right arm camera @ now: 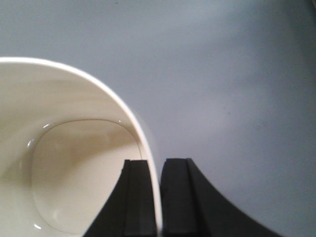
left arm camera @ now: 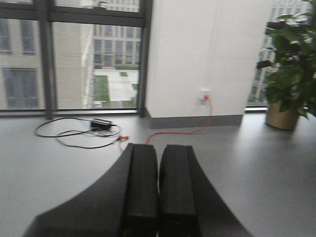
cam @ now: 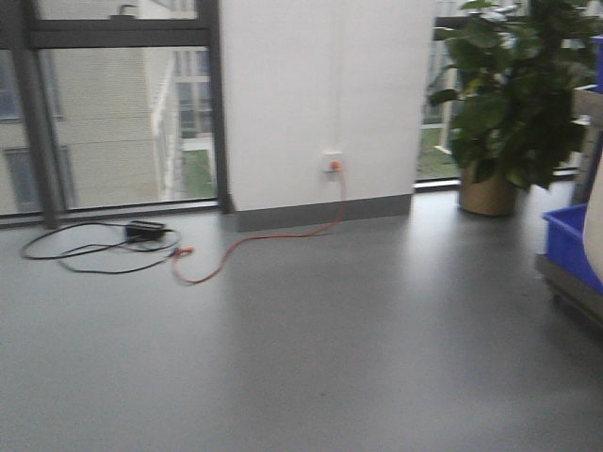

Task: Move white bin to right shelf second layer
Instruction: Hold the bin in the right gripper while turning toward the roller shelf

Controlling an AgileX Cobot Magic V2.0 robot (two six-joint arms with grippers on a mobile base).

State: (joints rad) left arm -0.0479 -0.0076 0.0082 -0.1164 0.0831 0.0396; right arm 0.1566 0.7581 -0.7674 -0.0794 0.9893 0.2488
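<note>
The white bin (right arm camera: pixel 74 163) fills the left of the right wrist view, seen from above into its empty cream inside. My right gripper (right arm camera: pixel 157 165) is shut on its rim wall, one finger (right arm camera: pixel 136 197) inside and one outside, holding it over grey floor. A white blur at the right edge of the front view (cam: pixel 595 226) may be the bin; I cannot tell. My left gripper (left arm camera: pixel 158 150) is shut and empty, pointing over the floor towards the wall. The right shelf's second layer is not clearly in view.
A blue crate (cam: pixel 571 243) sits on a low steel rack edge (cam: pixel 565 282) at the far right. A potted plant (cam: pixel 499 104) stands by the window. An orange cable (cam: pixel 264 240) and black cables (cam: pixel 94 250) lie on the floor near the wall socket (cam: pixel 332 160).
</note>
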